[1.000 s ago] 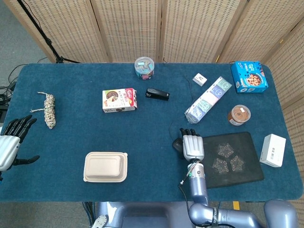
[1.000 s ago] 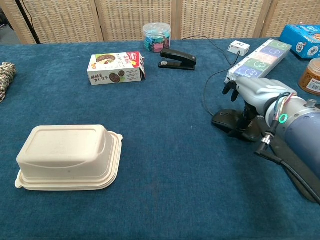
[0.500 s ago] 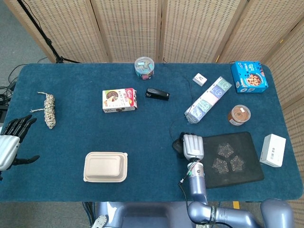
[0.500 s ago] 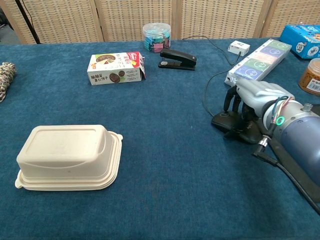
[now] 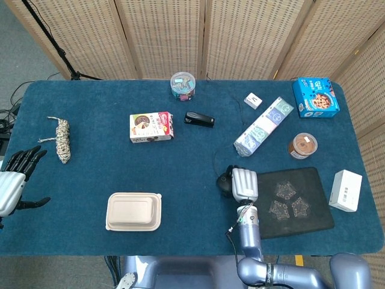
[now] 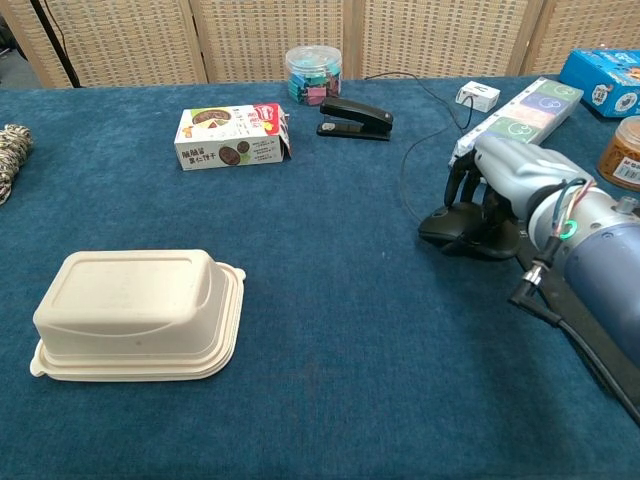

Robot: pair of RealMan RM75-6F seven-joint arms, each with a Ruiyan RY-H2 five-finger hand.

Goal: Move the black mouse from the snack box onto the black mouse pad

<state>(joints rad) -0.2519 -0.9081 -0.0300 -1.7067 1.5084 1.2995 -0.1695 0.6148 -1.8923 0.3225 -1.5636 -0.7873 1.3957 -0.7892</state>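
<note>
We saw the right hand (image 6: 500, 185) curled down over the mouse (image 6: 455, 225), which had lifted slightly and shifted left since a second earlier. Mouse sat just beside the pad (image 5: 301, 201), not on it. Left hand (image 5: 13, 180) idle, fingers apart.

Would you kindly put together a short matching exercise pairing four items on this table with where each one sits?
Things:
1. black mouse
2. rope bundle
3. beige lidded container
4. blue cookie box

Places:
A. far right corner of the table
B. near the left edge of the table
C. under the right hand, just left of the black mouse pad
D. near the front edge, left of centre

Pairs: 1-C, 2-B, 3-D, 4-A
</note>
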